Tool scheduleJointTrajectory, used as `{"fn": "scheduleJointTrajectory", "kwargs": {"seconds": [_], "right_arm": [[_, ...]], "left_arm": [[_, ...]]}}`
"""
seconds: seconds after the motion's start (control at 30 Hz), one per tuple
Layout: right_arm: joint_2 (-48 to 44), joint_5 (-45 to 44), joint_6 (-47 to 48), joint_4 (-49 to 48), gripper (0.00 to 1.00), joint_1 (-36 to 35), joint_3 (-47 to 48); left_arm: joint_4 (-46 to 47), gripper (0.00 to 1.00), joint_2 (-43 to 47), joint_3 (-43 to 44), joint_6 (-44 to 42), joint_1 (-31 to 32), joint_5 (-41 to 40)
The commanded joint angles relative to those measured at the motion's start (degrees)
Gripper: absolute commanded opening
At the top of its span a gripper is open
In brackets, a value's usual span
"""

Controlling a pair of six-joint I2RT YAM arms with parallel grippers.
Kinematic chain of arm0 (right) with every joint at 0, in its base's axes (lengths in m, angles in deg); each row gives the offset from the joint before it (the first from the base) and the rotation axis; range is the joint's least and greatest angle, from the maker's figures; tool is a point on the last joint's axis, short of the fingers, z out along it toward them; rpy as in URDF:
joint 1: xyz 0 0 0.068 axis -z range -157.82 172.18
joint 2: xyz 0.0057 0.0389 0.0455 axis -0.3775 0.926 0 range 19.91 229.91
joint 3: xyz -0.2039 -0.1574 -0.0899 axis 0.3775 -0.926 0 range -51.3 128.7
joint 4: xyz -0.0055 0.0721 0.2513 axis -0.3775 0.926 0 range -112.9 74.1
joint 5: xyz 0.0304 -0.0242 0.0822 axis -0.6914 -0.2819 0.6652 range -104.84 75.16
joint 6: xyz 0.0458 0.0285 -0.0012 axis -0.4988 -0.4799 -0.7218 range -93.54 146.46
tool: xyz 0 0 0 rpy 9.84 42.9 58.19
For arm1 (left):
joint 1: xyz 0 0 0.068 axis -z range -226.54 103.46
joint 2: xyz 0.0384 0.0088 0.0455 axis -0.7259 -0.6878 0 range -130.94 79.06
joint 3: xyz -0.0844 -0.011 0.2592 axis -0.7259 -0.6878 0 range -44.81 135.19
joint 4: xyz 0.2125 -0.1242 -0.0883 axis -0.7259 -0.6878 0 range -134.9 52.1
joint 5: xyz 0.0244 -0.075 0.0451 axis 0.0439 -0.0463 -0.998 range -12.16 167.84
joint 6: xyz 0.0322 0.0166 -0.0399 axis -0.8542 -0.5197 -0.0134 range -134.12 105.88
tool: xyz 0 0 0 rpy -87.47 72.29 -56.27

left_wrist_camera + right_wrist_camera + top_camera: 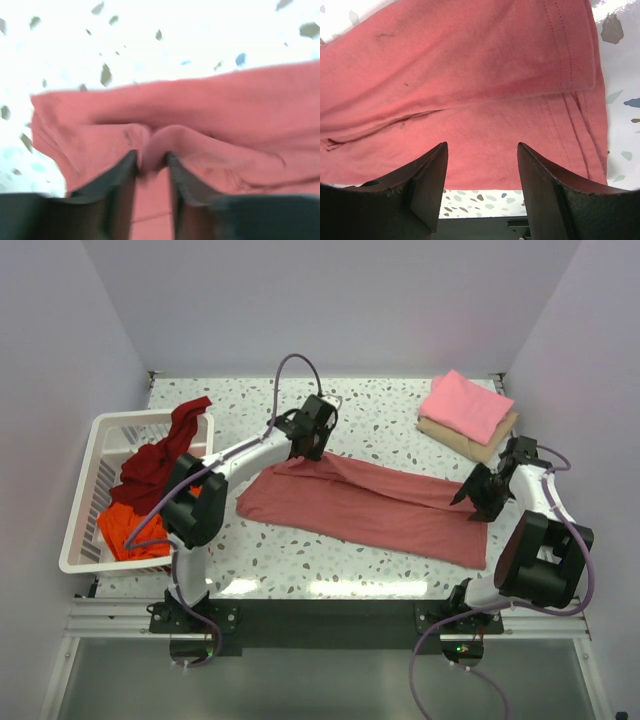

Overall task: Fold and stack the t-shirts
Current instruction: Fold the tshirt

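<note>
A dusty rose-red t-shirt (370, 502) lies folded into a long band across the middle of the table. My left gripper (312, 445) is partly open just above its far left edge (152, 150). My right gripper (478, 502) is open and empty just above the band's right end (470, 100), jaws wide apart. A bright pink t-shirt (465, 405) lies folded on a tan folded cloth (482, 443) at the back right. A dark maroon t-shirt (160, 455) and an orange t-shirt (125, 528) sit in the basket.
The white slatted basket (95, 455) stands at the table's left edge. White walls close in the back and both sides. The speckled tabletop (300, 550) shows in front of the band.
</note>
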Motion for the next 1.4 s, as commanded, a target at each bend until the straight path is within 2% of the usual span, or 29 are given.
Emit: {"fn": "scheduleJointTrajectory", "kwargs": {"seconds": [0.0,0.07,0.17,0.23,0.5,0.77,0.97,1.17,1.27,1.37], "right_arm": [[0.1,2.7,1.0,-0.2,0.61,0.1,1.8],[0.2,3.2,1.2,-0.2,0.61,0.2,1.8],[0.2,3.5,1.5,-0.1,0.61,0.2,1.5],[-0.1,3.6,1.5,0.0,0.61,0.1,1.2],[0.1,4.1,1.5,-0.2,0.61,0.1,1.0],[-0.3,4.2,1.7,0.2,0.61,0.2,1.0],[-0.5,4.1,1.9,-0.1,0.61,0.1,0.4],[0.1,4.1,1.9,0.0,0.61,0.1,0.7],[0.1,4.0,2.0,0.3,0.61,0.2,1.0],[0.0,3.9,2.1,0.5,0.61,0.1,1.0]], "left_arm": [[-5.5,0.42,-5.9,10.0,-5.1,-2.6,0.2],[-8.0,0.57,-8.3,15.0,-5.2,-3.0,-2.0],[-8.9,0.68,-8.7,17.0,-4.1,-2.9,-2.6],[-8.0,0.68,-7.4,15.1,-1.9,-2.8,-1.8],[-3.0,0.54,-3.6,4.1,7.1,-2.9,8.7],[-2.8,0.54,-7.6,4.1,9.3,-3.1,11.0],[0.2,0.52,-5.7,2.8,10.0,-3.1,11.2],[-0.4,0.52,-8.4,3.5,9.8,-3.2,11.9],[0.9,0.43,-9.0,2.7,9.5,-3.1,12.1],[-0.4,0.28,-9.6,3.7,9.3,-3.1,11.9]]}}
